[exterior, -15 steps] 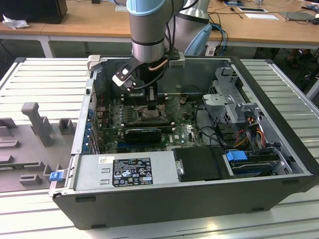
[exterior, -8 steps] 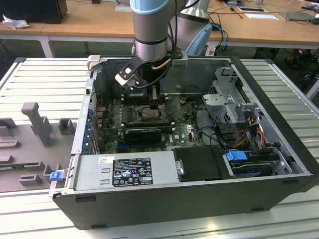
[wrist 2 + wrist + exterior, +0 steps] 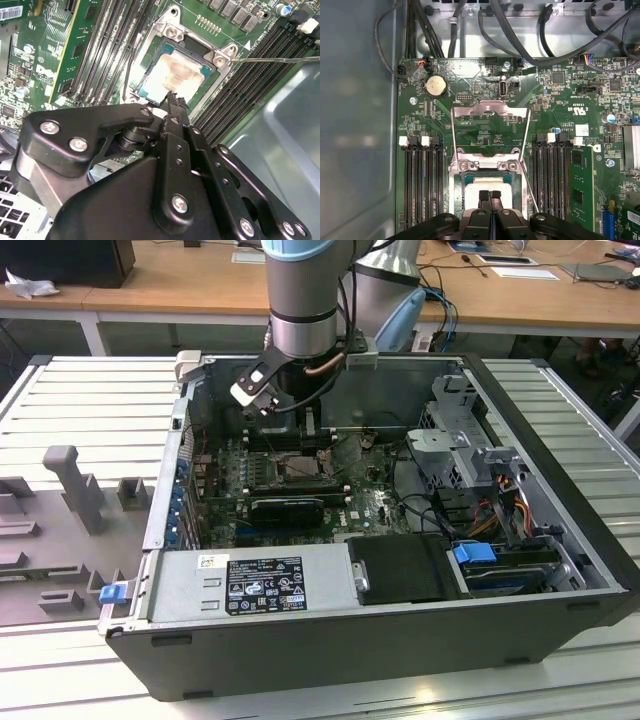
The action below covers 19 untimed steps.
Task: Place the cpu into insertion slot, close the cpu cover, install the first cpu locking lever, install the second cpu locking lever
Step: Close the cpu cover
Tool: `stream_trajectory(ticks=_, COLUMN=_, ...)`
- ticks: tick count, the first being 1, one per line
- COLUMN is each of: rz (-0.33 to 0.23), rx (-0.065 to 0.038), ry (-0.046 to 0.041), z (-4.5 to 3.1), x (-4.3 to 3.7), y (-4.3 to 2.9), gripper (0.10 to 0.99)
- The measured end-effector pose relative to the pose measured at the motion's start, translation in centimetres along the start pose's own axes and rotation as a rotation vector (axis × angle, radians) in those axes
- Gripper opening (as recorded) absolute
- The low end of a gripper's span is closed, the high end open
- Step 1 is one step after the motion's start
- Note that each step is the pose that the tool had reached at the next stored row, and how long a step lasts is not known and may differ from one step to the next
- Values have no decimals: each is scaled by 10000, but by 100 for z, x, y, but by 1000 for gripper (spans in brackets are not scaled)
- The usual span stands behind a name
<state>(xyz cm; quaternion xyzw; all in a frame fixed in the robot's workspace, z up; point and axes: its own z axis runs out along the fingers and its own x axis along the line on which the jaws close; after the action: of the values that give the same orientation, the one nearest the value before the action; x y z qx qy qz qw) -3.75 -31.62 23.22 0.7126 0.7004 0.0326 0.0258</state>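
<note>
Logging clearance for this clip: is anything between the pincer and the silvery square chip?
Nothing visible. The shut pincer hangs right over the silvery square chip lying in its dark metal-rimmed socket; the windowed metal cover frame is swung open, clear of both.

Pale silvery cpu (image 3: 175, 75) on green motherboard (image 3: 555, 95); black memory slots (image 3: 422, 185), black hand (image 3: 490, 194).

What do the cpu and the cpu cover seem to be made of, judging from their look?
On the cpu, the top is probably metal: pale silvery-grey, matte, with cloudy smudges. Its rim looks like bluish-green circuit board. As for the cpu cover, it is likely thin sheet steel: a bare bright finish that catches light, and a window cut through its middle.
</note>
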Motion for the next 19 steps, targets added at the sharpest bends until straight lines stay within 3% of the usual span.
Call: stream_trajectory(ticks=19, rz=11, rx=0, ry=-1, z=-186, x=2, y=15, gripper=106)
